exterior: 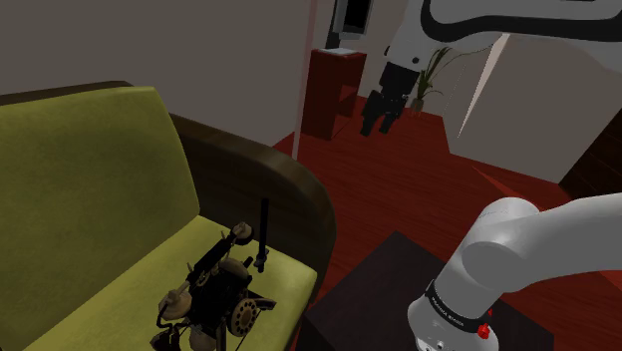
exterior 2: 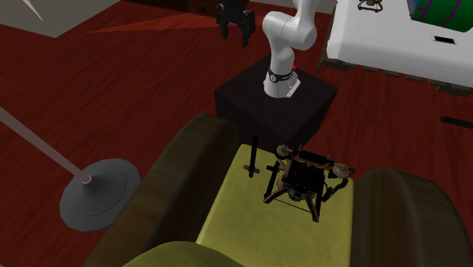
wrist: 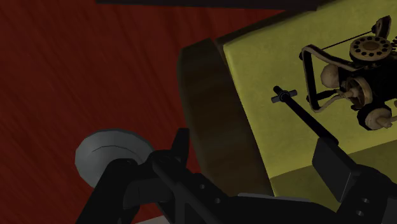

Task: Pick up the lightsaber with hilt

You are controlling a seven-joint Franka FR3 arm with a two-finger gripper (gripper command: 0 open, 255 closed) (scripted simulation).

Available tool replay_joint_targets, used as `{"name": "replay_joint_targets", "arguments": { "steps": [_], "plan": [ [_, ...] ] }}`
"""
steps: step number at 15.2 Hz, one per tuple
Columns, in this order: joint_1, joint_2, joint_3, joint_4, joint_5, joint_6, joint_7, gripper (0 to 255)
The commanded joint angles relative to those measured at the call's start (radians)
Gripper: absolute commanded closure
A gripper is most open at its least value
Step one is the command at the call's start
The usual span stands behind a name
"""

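The black gripper (exterior: 378, 124) (exterior 2: 233, 29) (wrist: 253, 141) hangs high in the air, well apart from the sofa (exterior: 289, 189) (exterior 2: 189, 174) (wrist: 210, 95). Its two fingers (wrist: 179, 145) stand wide apart with nothing between them. In the wrist view it looks down over the sofa's dark brown arm and the edge of the olive-green seat cushion. The white Franka arm (exterior: 538, 249) (exterior 2: 284, 38) rises from the black box stand (exterior: 379, 279) (exterior 2: 250, 102), which sits on the red wooden floor (exterior: 399, 189) (exterior 2: 114, 91) (wrist: 83, 63) just beyond that same sofa arm. The lightsaber (exterior: 263, 234) (exterior 2: 254, 157) (wrist: 299, 111), a thin dark rod with a short crossguard near one end, is on the sofa's seat cushion. It stands close beside the brown arm, between that arm and an old rotary telephone (exterior: 219, 289) (exterior 2: 303, 178) (wrist: 353, 76). The telephone is black with pale earpieces and a round dial, and sits further in on the same cushion. The rod stands upright. A floor lamp's grey disc base (exterior 2: 98, 193) (wrist: 108, 156) rests on the floor on the outer side of the sofa arm.
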Motion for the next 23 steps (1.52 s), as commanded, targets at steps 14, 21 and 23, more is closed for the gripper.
{"name": "replay_joint_targets", "arguments": {
  "steps": [14, 21, 23],
  "plan": [
    [0.047, 0.317, 0.279, 0.019, 0.063, 0.262, 0.346, 0],
    [0.050, 0.574, 0.405, 0.131, 0.006, 0.371, 0.556, 0],
    [0.054, 0.656, 0.433, 0.175, -0.027, 0.393, 0.621, 0]
  ]
}}
